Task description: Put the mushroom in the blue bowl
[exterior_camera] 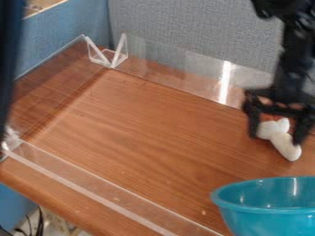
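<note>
The mushroom point(285, 141) lies on its side at the right of the wooden table, cream stem toward the front, its orange-brown cap mostly hidden behind my fingers. My black gripper point(277, 123) hangs open straight over it, one finger point(250, 118) left of the cap end and the other at the right, tips close to the table. The blue bowl point(268, 206) stands at the front right corner, partly cut off by the frame and with nothing showing inside.
Low clear plastic walls point(185, 64) run along the back, left and front edges of the wooden table point(135, 129). A blue fabric panel point(62, 37) stands at the back left. A dark blurred shape covers the upper left corner.
</note>
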### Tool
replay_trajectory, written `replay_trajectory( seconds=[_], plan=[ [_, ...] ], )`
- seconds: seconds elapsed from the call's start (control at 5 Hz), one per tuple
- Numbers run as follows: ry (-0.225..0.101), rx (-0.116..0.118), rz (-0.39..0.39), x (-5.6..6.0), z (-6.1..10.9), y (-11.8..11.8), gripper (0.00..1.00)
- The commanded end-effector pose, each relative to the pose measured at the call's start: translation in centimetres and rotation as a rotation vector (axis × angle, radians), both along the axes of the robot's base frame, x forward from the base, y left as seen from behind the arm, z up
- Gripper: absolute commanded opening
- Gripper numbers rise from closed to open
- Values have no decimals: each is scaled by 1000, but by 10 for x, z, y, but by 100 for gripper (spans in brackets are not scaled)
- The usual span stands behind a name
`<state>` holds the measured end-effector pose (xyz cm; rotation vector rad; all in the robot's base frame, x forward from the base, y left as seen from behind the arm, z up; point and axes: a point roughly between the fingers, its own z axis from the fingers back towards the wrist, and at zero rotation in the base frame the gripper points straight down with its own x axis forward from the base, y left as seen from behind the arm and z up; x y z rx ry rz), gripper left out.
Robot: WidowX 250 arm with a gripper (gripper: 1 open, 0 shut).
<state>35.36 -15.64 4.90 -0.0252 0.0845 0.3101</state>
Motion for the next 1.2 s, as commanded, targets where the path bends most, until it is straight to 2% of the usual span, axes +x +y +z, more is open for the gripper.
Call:
replay_trajectory(
  seconds=[0.0, 0.4, 0.8, 1.0],
  plan=[
    [-83, -24, 80, 25, 17, -4, 100],
    [-76, -16, 186, 25, 28, -21, 100],
    [-60, -2, 241, 15, 44, -5, 100],
    [-56, 3, 289, 10, 41, -8, 100]
  ],
)
